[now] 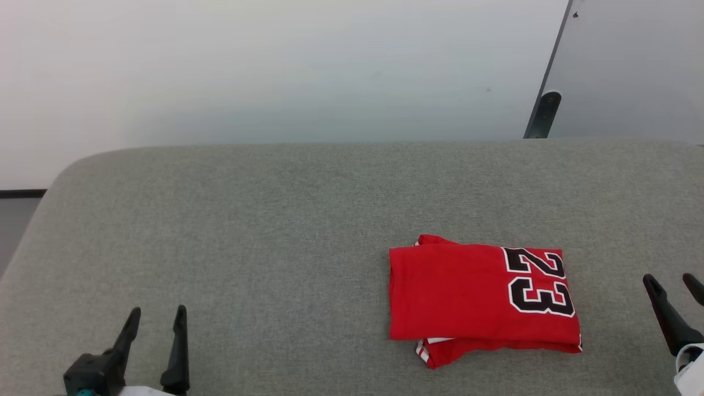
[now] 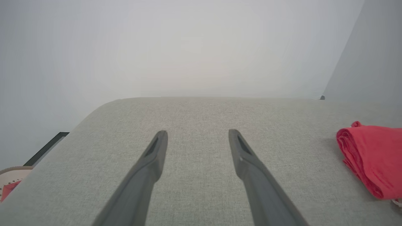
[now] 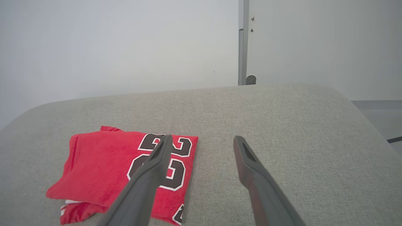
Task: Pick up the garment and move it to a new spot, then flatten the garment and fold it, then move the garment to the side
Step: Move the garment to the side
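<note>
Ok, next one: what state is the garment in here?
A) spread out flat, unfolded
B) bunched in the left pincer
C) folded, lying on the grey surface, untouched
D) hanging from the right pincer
C: the garment lies folded in a rectangle on the grey surface, with the left pincer and right pincer both open and clear of it.

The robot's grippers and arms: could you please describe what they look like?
The left gripper and right gripper each have two long, dark grey fingers tapering to narrow tips, with a recessed slot on the inner face near each tip. The left has a black base with a small teal mark; white casing shows behind both.
</note>
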Controlling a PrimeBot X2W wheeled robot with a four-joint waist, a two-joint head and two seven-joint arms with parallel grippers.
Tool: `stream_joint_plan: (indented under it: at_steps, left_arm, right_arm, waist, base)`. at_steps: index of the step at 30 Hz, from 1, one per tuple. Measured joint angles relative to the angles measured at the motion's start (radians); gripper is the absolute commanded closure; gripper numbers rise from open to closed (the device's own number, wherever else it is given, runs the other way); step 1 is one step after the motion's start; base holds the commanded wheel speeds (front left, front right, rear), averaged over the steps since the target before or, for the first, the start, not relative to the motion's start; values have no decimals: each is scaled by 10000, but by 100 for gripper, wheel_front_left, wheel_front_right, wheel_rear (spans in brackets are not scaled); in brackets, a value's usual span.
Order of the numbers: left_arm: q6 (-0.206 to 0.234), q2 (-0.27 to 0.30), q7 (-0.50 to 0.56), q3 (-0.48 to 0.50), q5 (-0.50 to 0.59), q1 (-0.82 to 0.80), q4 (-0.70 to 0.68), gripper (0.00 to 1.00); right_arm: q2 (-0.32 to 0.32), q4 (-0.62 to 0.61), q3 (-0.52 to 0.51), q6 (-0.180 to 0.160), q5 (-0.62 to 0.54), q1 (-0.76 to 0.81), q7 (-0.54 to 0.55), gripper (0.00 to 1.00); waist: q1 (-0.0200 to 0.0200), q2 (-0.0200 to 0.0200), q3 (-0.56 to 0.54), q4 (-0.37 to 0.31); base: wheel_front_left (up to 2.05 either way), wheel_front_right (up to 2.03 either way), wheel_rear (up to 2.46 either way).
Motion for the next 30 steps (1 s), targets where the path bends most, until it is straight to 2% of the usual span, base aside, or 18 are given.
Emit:
stream_joint_plan:
  at_steps: [22, 27, 30]
  left_arm:
    - [203, -65, 314, -334, -4, 39, -495, 0]
    - [136, -311, 309, -602, -6, -145, -366, 0]
    - [111, -470, 245, -696, -25, -393, -232, 0]
  right_arm:
    - [297, -328, -278, 0, -155, 114, 642, 0]
    - [127, -247, -59, 0, -167, -196, 1402, 0]
    - [-88, 21, 468, 0, 10, -765, 2702, 0]
  waist:
    - [0, 0, 74, 103]
    - [0, 0, 209, 281]
    - [0, 0, 392, 376]
  base:
    - [0, 0, 0]
    - [0, 0, 0]
    - [0, 0, 0]
